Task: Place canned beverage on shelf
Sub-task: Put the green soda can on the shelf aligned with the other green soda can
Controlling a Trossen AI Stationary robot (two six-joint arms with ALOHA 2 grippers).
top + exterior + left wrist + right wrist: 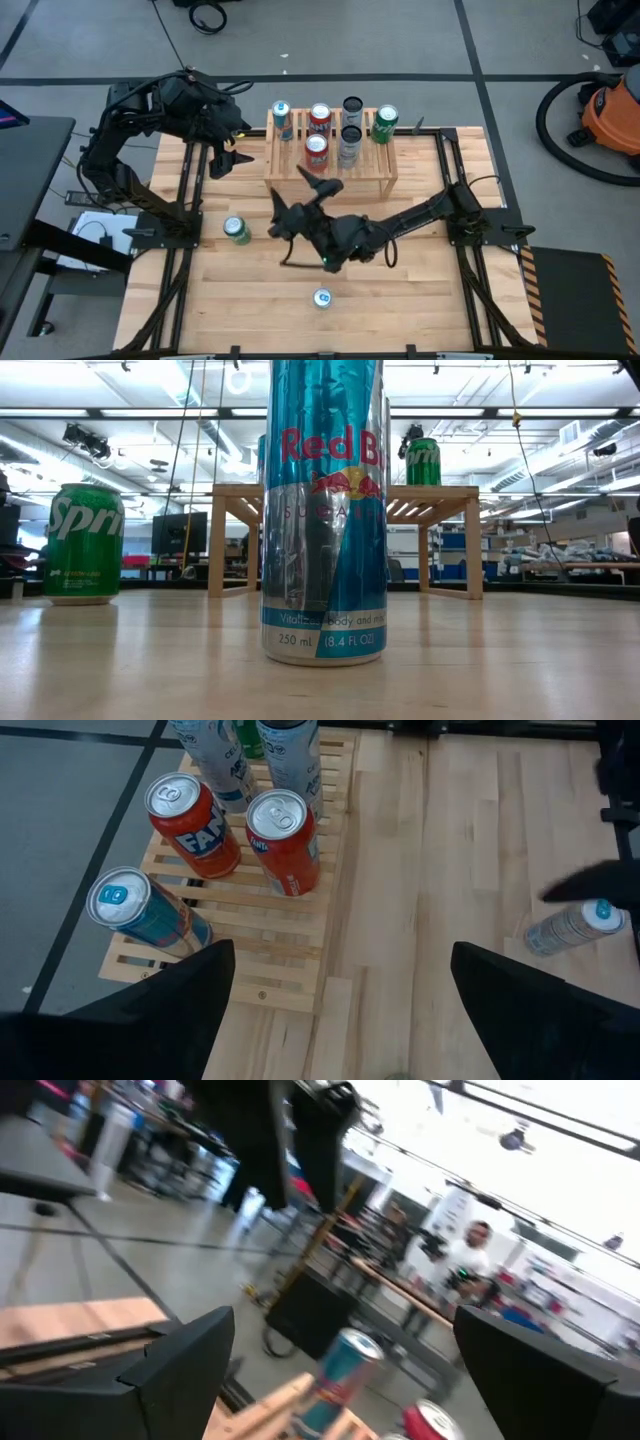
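Observation:
The light wooden slatted shelf [335,165] stands at the table's far middle and holds several upright cans: a blue one [282,120], two red ones [285,840], a green one [385,122] and two pale ones. A green Sprite can [237,231] and a blue Red Bull can [321,298] stand upright on the table nearer the front edge; both also show in the low view, the Red Bull can [322,510] closest. My right gripper [303,195] is open and empty just in front of the shelf. My left gripper [232,145] is open and empty left of the shelf.
Black frame rails [185,230] run along the table's left and right sides. An orange vacuum cleaner [610,115] stands on the floor at the far right. A person [470,1255] stands in the room beyond the table. Bare tabletop lies between the two loose cans.

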